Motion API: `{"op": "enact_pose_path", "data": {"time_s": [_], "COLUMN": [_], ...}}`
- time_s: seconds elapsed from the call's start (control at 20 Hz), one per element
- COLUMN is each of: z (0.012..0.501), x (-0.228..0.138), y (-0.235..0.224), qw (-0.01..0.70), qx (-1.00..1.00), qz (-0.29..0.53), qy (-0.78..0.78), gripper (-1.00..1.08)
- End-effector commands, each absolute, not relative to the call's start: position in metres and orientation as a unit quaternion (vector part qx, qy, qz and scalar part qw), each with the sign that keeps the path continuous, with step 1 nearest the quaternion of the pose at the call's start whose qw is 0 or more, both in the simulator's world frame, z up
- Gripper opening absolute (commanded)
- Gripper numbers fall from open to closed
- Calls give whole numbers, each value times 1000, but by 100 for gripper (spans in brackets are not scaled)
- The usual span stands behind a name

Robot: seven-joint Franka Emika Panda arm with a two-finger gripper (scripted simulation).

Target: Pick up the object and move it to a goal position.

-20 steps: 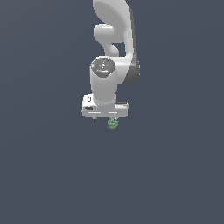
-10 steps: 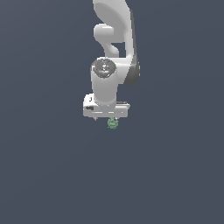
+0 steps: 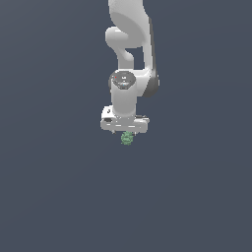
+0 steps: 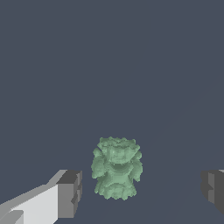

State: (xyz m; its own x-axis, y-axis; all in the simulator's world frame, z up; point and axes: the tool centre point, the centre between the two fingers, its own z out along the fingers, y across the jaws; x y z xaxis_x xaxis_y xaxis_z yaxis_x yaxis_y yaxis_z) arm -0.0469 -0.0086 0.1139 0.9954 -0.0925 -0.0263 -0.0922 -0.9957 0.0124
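My claw (image 4: 140, 190) is spread wide, its dark pads (image 4: 70, 192) standing clear on either side of the lumpy green object (image 4: 116, 168), touching neither. I see the white arm (image 3: 129, 64) hanging straight down, wrist vertical, over the grey tabletop (image 3: 59, 187).

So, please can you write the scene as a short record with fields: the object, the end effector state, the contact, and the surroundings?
object: small lumpy green object, mottled light and dark green
position: between the two fingers in the wrist view; just under the end effector in the exterior view
end effector: open, clear gaps on both sides of the object
contact: none visible, fingers apart from the object
surroundings: plain dark grey-blue surface, nothing else in sight
goal position: no marker visible
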Motion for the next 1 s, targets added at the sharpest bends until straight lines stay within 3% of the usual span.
{"op": "enact_pose_path", "data": {"time_s": [0.0,0.95], "z": [106,76], "x": [-55,-70], "y": [-3,6], "qw": [4,0], "qx": [998,997], "qz": [-9,-1], "qy": [-59,-81], "gripper": [100,100]}}
